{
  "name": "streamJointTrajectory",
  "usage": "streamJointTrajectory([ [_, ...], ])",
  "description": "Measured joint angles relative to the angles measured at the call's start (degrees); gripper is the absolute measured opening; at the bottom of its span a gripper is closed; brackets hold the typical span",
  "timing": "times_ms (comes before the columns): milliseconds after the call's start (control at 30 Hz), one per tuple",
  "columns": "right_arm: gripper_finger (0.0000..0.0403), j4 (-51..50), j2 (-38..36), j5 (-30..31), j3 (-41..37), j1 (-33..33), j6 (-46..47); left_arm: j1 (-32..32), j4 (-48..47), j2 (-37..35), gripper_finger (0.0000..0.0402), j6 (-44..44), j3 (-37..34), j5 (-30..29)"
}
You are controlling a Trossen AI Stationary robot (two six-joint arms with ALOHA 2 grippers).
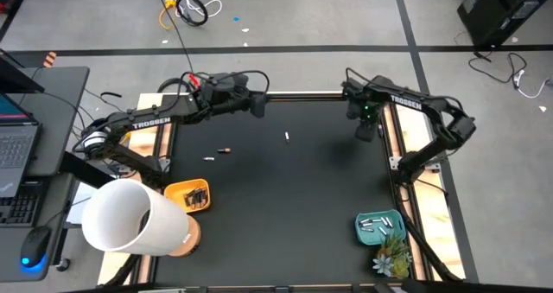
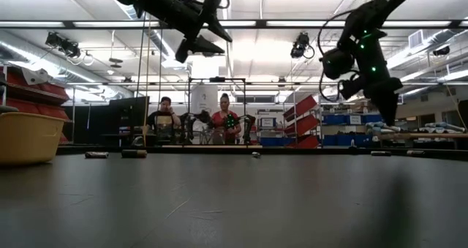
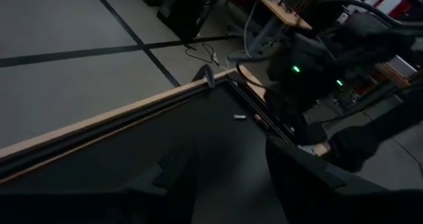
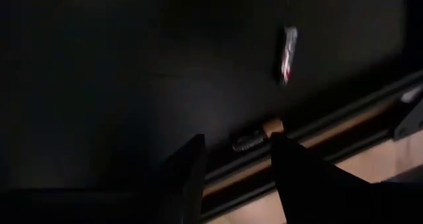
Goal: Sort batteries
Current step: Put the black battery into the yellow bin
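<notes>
- Batteries are what I am sorting, and the sorted ones are lying nearest me: the yellow tray (image 1: 187,194) at the worktop's (image 1: 285,207) front left corner is holding dark ones, while the teal tray (image 1: 380,227) at the front right is holding white ones (image 1: 375,221), so I judge colour is deciding which tray each goes to.
- I am seeing a white cup (image 1: 130,217) lying on its side just beside the yellow tray, and a small plant (image 1: 390,257) next to the teal tray.
- Further back, five cells are waiting loose on the bare mat: a white battery (image 1: 208,159) left of centre, a dark battery (image 1: 225,149) with a copper end just beyond it, another white cell (image 1: 287,136) nearer the middle, and two more by the right rim.
- At the far edge, I am holding my left arm high, apart from every cell, which I take as parking between picks.
- My left tool (image 1: 259,103) is hanging released over the back left, carrying nothing.
- My right tool (image 1: 365,130) is hovering with its fingers spread and empty over the back right; its wrist view is showing a battery (image 4: 287,53) near the mat's rim.
- Beyond the worktop, two people (image 2: 196,124) are sitting in the room.
</notes>
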Motion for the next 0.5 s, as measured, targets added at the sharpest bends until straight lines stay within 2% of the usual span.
streamJointTrajectory([
  [167, 0.0186, -1.5, 1.1, 1.5, -3.2, -2.8, -0.8, 0.0, 0.0, 0.0, 0.0186, 0.1, 0.0, 2.1],
  [367, 0.0242, -1.1, 3.0, 12.0, -7.8, -1.1, -2.4, 0.1, 0.1, 0.0, 0.0186, 0.3, 0.0, 4.0],
  [500, 0.0278, -0.9, 4.7, 15.3, -8.4, -0.2, -2.7, 0.1, 0.1, 0.0, 0.0186, 0.3, 0.0, 5.3],
])
